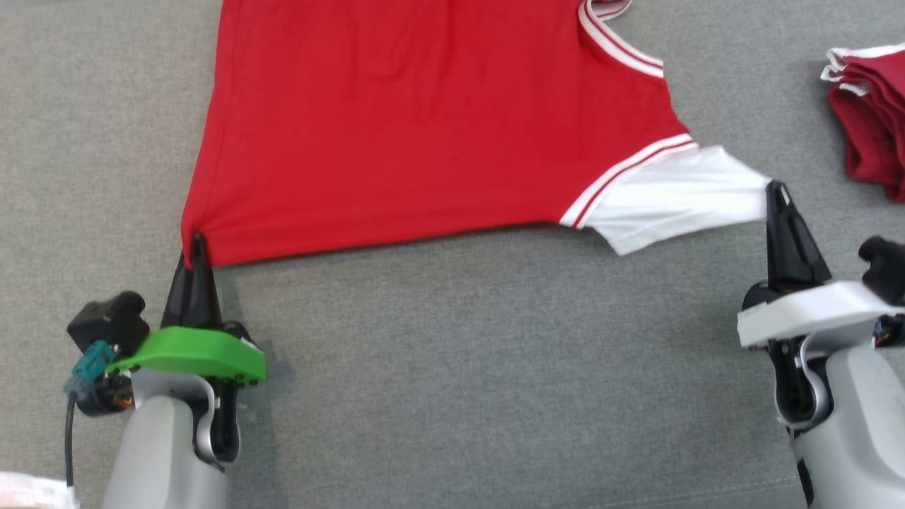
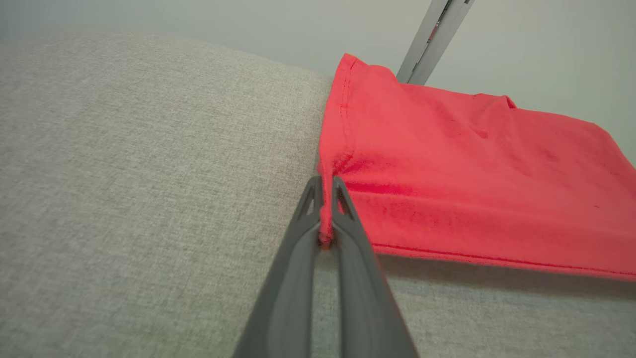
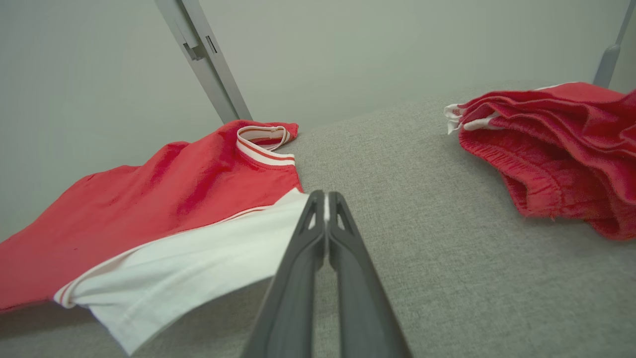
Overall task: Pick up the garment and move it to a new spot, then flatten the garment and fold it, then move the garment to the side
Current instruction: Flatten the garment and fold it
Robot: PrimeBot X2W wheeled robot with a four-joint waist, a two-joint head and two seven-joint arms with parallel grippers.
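One shirt (image 1: pixel 424 127), one heap (image 1: pixel 873 127), two claws (image 1: pixel 196 244) (image 1: pixel 776 189)

Red garment (image 1: pixel 424 127), white sleeve (image 1: pixel 672 198), red-and-white striped trim (image 1: pixel 622 48), grey surface (image 1: pixel 459 367)

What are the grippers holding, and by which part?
Both hold the red shirt: left gripper pinches its hem corner, right gripper the end of its white sleeve.

head: overhead, looking down | wrists: low, close, along fingers (image 2: pixel 293 278) | shared: garment (image 1: pixel 424 127)
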